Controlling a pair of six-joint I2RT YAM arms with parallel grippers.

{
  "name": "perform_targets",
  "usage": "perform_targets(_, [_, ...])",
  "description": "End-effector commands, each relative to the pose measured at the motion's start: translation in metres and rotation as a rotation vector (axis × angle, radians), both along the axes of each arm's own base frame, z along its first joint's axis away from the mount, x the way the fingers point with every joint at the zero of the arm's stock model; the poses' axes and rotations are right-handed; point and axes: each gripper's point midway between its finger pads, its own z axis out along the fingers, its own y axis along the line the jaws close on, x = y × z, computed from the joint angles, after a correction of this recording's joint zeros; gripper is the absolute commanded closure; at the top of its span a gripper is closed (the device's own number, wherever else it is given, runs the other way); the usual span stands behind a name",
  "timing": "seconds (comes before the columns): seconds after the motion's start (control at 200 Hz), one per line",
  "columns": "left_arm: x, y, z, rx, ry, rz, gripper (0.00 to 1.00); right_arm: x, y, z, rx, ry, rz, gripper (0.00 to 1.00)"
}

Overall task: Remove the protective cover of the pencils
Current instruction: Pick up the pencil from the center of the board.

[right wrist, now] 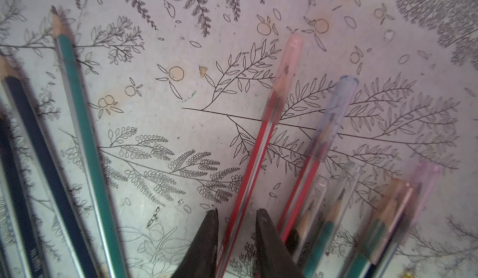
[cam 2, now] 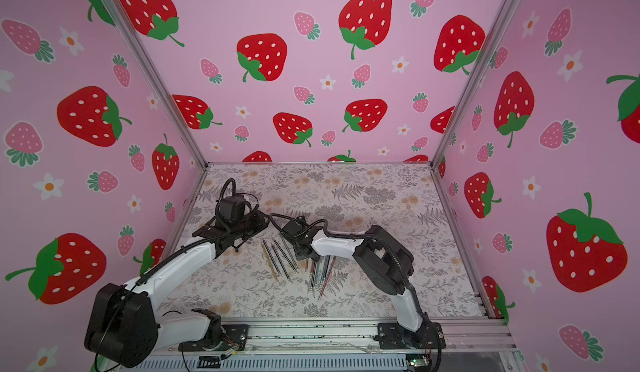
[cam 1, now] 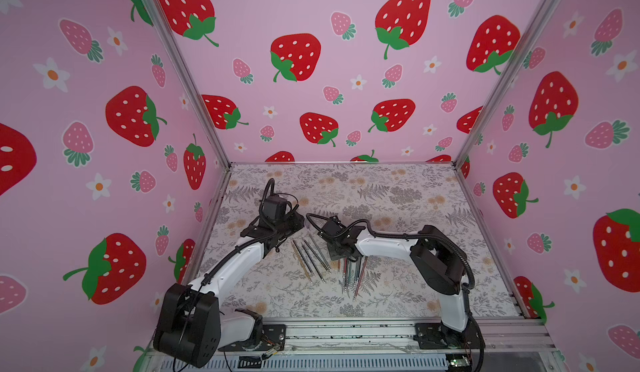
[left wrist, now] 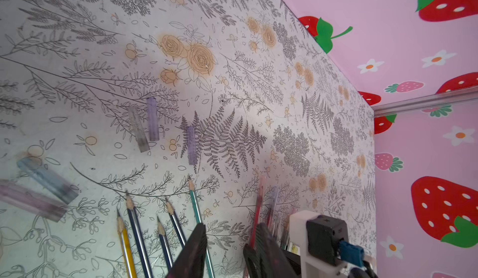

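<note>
The pencils lie in two fans on the floral table. The bare-tipped pencils, dark blue, yellow and teal, form the left fan. The right fan still wears clear covers. My right gripper is down on this fan, closing on a red pencil whose pink cover points away. A blue-capped red pencil lies beside it. My left gripper hovers by the pencil tips, open, with nothing between its fingers. One finger overlaps the teal pencil.
Several loose clear covers lie scattered on the table beyond the pencil tips. Strawberry-print walls enclose the table on three sides. The two arms' wrists are close together over the pencils.
</note>
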Motion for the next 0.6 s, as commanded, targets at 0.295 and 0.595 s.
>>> perform_targets(0.295, [-0.012,0.025,0.022,0.003,-0.134,0.1,0.5,-0.001,-0.005,-0.022,-0.029,0.055,-0.037,0.87])
perform_targets(0.595, [-0.011,0.021,0.023,-0.02,-0.145,0.083,0.49,-0.002,0.001,-0.024,-0.016,0.069,-0.024,0.92])
